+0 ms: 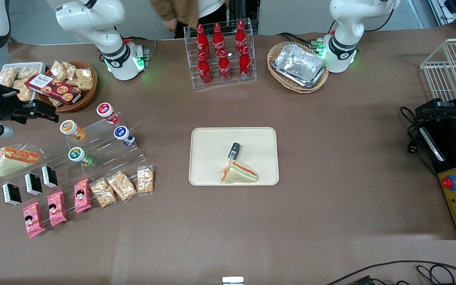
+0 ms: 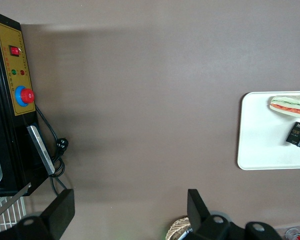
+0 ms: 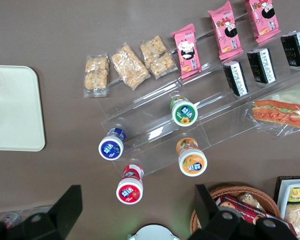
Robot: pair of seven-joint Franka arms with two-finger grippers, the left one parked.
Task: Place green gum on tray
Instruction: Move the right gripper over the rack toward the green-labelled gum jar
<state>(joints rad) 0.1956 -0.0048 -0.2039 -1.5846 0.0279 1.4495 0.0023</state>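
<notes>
The green gum (image 1: 79, 155) has a green body and a white lid. It lies on a low step of a clear acrylic stand, and it also shows in the right wrist view (image 3: 184, 111). The cream tray (image 1: 208, 158) sits mid-table, holding a sandwich (image 1: 239, 173) and a small black pack (image 1: 234, 150); its corner shows in the right wrist view (image 3: 10, 107). My right gripper (image 1: 48, 113) hangs high over the working arm's end of the table, farther from the front camera than the gum. It is open and empty (image 3: 137, 197).
Orange (image 1: 71, 130), red (image 1: 107, 112) and blue (image 1: 123, 134) canisters share the stand with the gum. Snack packs and black packs lie nearer the camera. A wicker snack basket (image 1: 67, 85), a cola bottle rack (image 1: 222, 53) and a basket of foil trays (image 1: 298, 66) stand farther back.
</notes>
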